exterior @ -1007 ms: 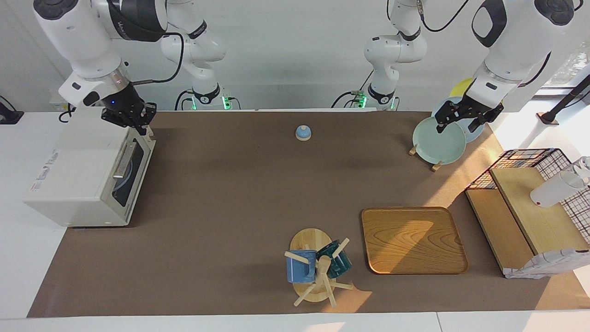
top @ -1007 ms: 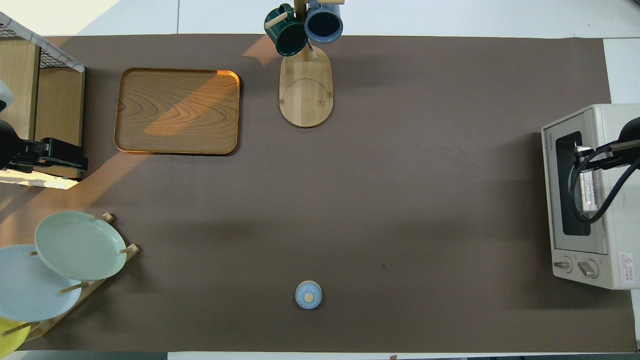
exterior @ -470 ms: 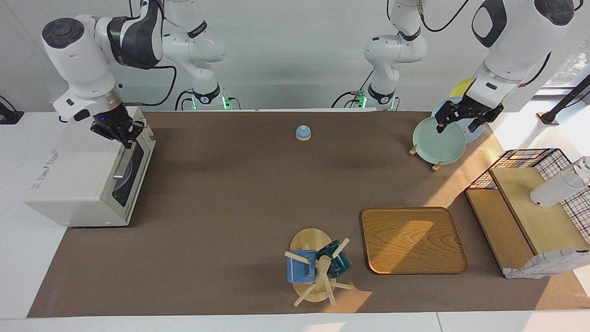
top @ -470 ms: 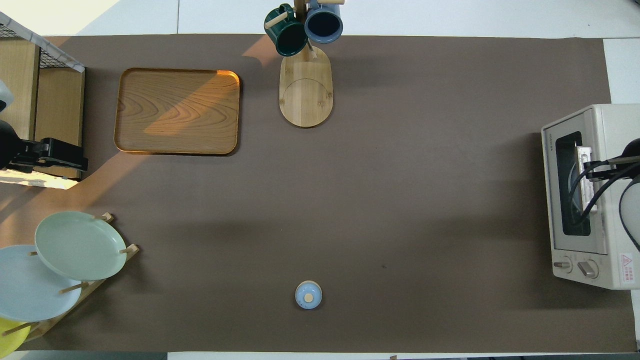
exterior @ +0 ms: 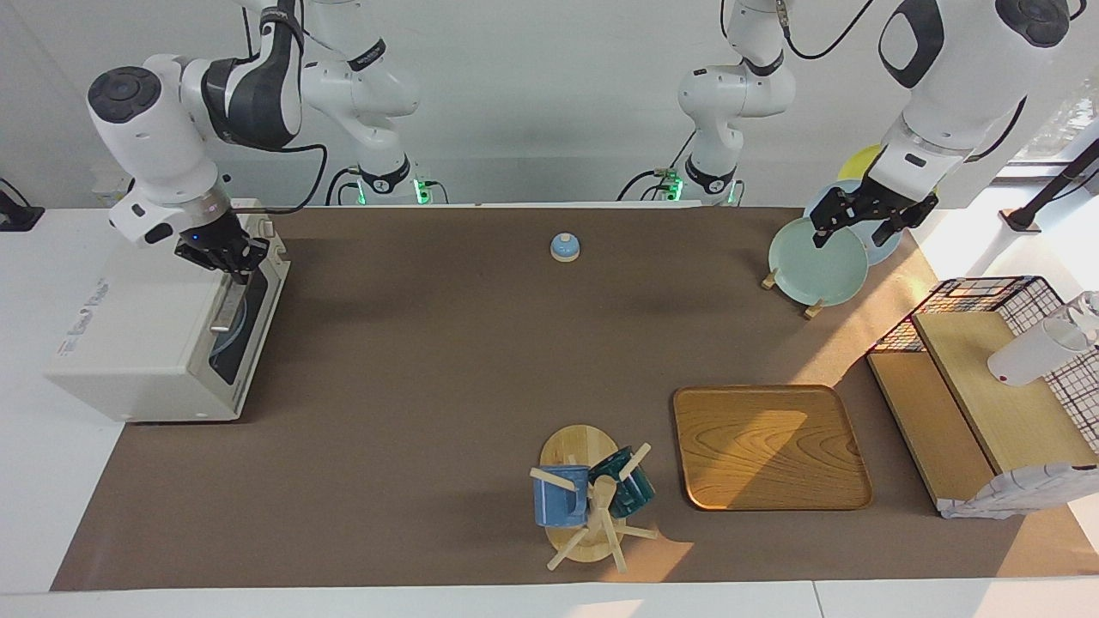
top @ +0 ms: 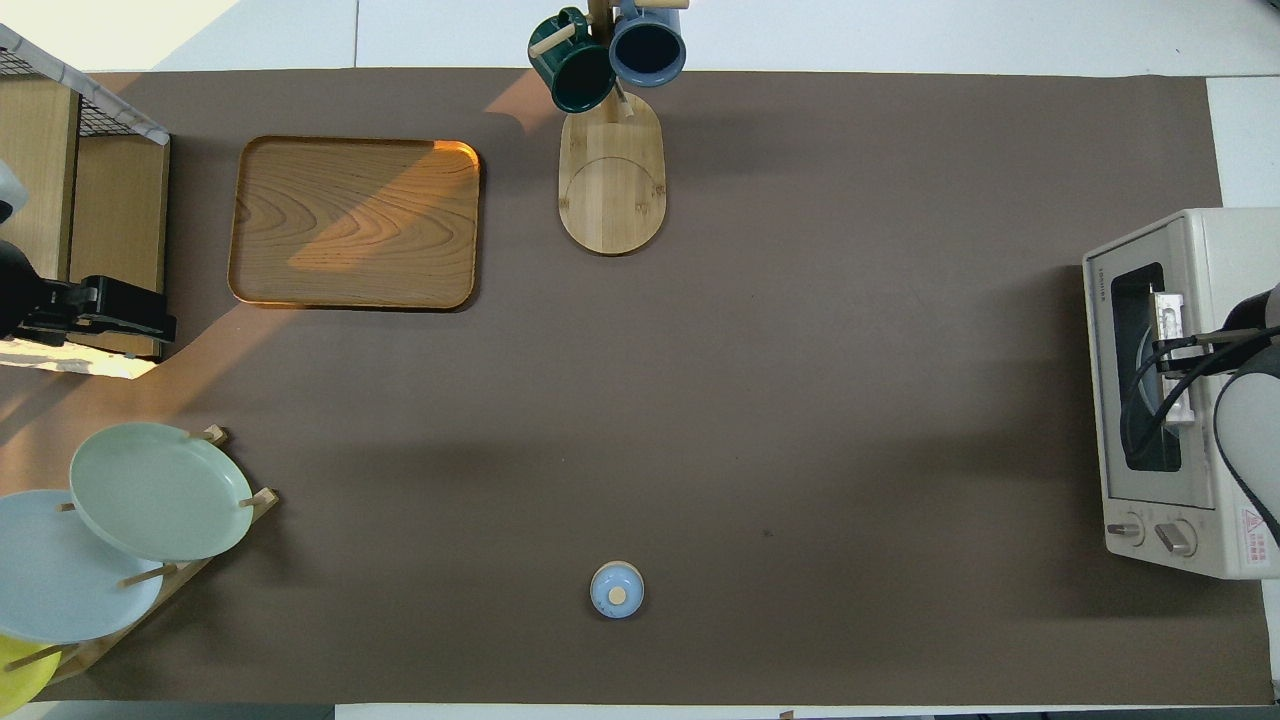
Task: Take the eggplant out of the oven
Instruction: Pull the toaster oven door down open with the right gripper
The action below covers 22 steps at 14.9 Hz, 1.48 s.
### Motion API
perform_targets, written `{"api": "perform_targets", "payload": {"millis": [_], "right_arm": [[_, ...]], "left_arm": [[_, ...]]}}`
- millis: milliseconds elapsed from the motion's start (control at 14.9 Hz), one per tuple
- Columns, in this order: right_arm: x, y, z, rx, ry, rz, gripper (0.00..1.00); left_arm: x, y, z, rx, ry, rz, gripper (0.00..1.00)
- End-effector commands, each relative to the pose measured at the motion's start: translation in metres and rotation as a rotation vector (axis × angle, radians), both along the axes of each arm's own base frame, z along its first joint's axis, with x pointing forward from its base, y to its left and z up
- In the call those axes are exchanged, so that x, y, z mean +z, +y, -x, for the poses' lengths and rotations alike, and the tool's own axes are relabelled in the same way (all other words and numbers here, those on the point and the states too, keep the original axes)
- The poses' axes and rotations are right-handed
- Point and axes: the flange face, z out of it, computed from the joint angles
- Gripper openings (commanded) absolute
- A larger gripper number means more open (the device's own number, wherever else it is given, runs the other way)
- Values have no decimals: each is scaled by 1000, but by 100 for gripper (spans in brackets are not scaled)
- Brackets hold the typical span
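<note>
The cream-white oven (exterior: 146, 326) (top: 1200, 250) stands at the right arm's end of the table with its dark glass door closed. My right gripper (exterior: 236, 268) (top: 1168, 348) is shut and sits at the door's top edge, just above the silver handle (exterior: 225, 307) (top: 1168, 310). I cannot tell whether it touches the handle. The eggplant is hidden; only a pale plate rim shows through the glass. My left gripper (exterior: 861, 230) (top: 120, 310) hangs open and empty over the plate rack, waiting.
A plate rack (exterior: 816, 257) with green, blue and yellow plates stands at the left arm's end, with a wire-and-wood shelf (exterior: 987, 378) beside it. A wooden tray (exterior: 770, 446), a mug tree (exterior: 592, 502) and a small blue bell (exterior: 565, 247) are on the brown mat.
My right gripper has swung from the oven's top corner nearest the robots along the door's top edge and come down toward the handle. The left arm has not moved.
</note>
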Motion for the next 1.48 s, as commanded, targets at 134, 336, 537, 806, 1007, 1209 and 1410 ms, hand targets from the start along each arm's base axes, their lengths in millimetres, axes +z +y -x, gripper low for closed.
{"api": "perform_targets", "payload": {"millis": [134,336,537,806,1007,1209,1410], "right_arm": [[-20,-26,4,53,3,3,0],[-22,-25,5,48,9,-1,0],[-33,-11,7,42,15,-15,0],[-55,31,-9,38,-13,-17,0],[-97,64,-21,47,-50,-29,0],[-128,86,-18,53,-96,-37,0],[-144,103,-16,41,-82,-39,0]], "left_arm": [[3,3,6,-14,-8,-19,100],[3,3,6,-14,-8,-19,100],[3,3,6,-14,-8,-19,100],[3,3,6,-14,-8,-19,100],[3,3,6,-14,-8,-19,100],[3,3,6,-14,-8,-19,100],[3,3,6,-14,-8,-19,100]]}}
